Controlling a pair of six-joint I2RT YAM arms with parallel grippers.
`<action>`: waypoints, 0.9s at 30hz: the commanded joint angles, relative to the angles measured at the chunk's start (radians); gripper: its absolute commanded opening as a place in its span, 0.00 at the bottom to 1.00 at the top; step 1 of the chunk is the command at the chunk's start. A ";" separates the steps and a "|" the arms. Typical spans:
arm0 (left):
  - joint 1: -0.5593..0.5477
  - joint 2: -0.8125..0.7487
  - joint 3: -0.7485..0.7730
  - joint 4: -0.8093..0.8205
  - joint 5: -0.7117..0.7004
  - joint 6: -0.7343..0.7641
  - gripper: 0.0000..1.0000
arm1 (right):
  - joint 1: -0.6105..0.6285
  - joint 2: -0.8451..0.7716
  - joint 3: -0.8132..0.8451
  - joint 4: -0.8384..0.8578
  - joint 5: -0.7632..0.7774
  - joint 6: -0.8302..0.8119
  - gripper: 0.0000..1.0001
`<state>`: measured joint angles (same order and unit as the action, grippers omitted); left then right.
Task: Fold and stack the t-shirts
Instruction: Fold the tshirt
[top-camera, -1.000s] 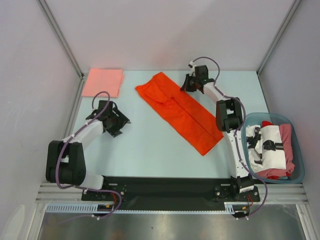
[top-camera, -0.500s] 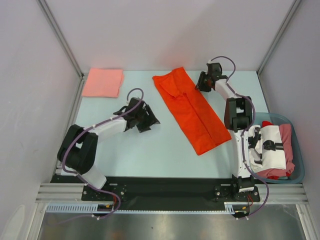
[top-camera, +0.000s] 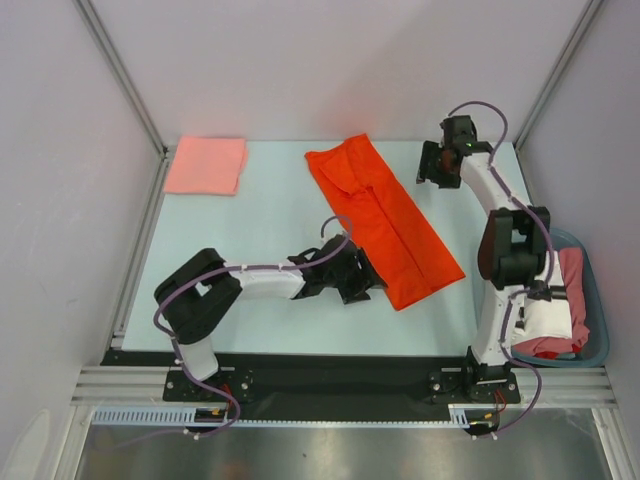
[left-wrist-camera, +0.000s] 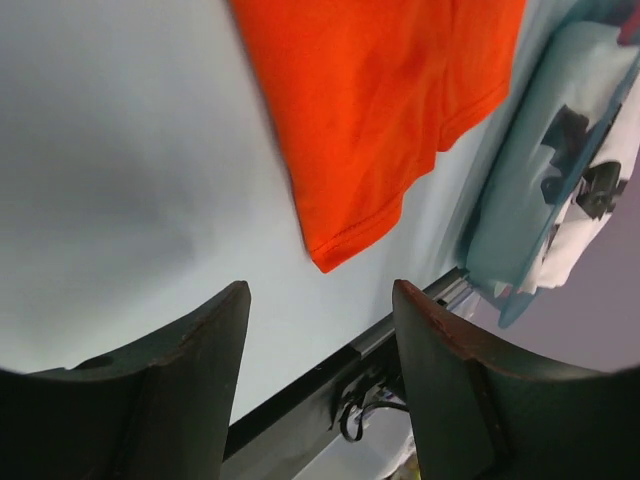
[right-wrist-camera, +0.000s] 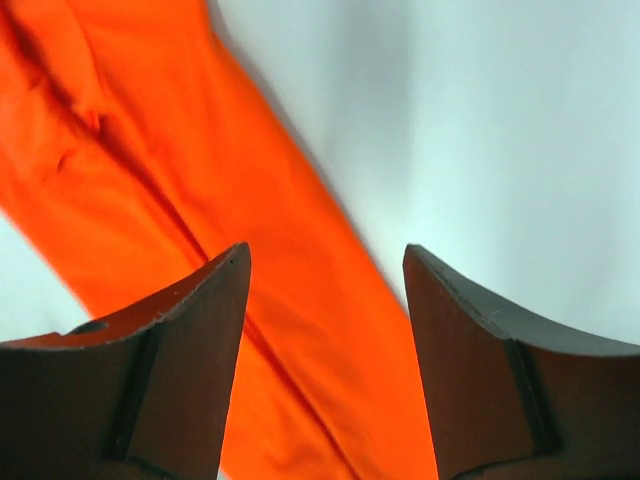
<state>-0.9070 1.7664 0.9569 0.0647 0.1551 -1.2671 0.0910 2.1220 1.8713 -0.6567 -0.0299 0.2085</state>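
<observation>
Two tools, five t-shirts and one tub are in view.

**Top external view:** the orange-red t-shirt (top-camera: 385, 225) lies flat on the counter (top-camera: 250, 220). It is folded into a long strip whose axis runs from far left to near right. The left tool (top-camera: 368, 284) sits just beside the strip's near end, at its left edge. The right tool (top-camera: 432, 166) hangs right of the far end, apart from the cloth. A folded salmon-pink t-shirt (top-camera: 205, 165) lies well left of the far end. The blue-green tub (top-camera: 600, 345), right of the near end, holds a white t-shirt (top-camera: 545, 318), a dusty pink t-shirt (top-camera: 573, 280) and a red t-shirt (top-camera: 542, 349).

**Left wrist view:** the left tool (left-wrist-camera: 320, 290) stands open and empty, with the strip's near corner (left-wrist-camera: 330, 255) straight ahead between its fingers.

**Right wrist view:** the right tool (right-wrist-camera: 325, 250) has its jaws apart and grips nothing. The orange-red t-shirt (right-wrist-camera: 150, 200) spreads below it and to its left.

Each arm is thus the nearer one to its own end, which would suit an end-to-end fold.
</observation>
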 joint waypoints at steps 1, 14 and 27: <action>-0.015 0.031 0.010 0.023 -0.081 -0.194 0.65 | -0.011 -0.192 -0.166 0.026 0.013 0.009 0.68; -0.020 0.185 0.043 0.018 -0.098 -0.356 0.53 | -0.007 -0.539 -0.517 0.091 -0.034 -0.001 0.69; -0.013 0.265 0.091 -0.048 -0.083 -0.327 0.33 | 0.016 -0.576 -0.537 0.051 -0.039 -0.011 0.70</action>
<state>-0.9253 1.9785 1.0512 0.1230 0.1093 -1.6218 0.0917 1.5932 1.3231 -0.5949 -0.0681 0.2230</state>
